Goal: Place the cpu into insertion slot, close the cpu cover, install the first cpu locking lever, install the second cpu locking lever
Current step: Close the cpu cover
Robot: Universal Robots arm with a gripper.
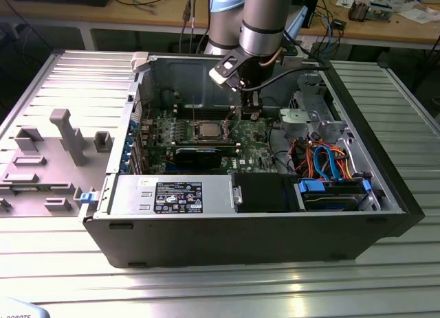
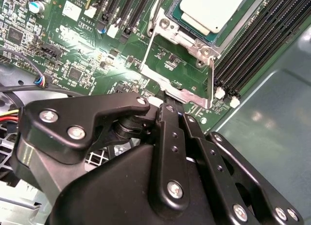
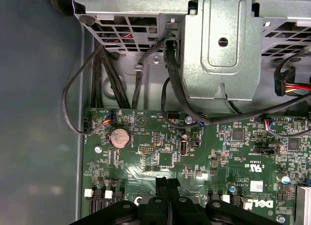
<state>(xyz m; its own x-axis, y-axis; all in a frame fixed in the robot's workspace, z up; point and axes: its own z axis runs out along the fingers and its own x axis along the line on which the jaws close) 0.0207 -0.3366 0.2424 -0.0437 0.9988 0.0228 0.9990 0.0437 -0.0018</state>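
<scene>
Ribbed metal desk (image 1: 206,290) carrying an open black computer case (image 1: 240,239); within it, on the green board, the cpu (image 2: 214,8) lies seated in the insertion slot (image 2: 164,25), silvery top upward. The cpu cover (image 2: 181,92) lies swung open just beside the slot, green board showing through its window. The hand (image 2: 171,107), fingers closed together, has its tips at the cover's free edge and hangs from the grey arm (image 1: 265,19) behind.
</scene>
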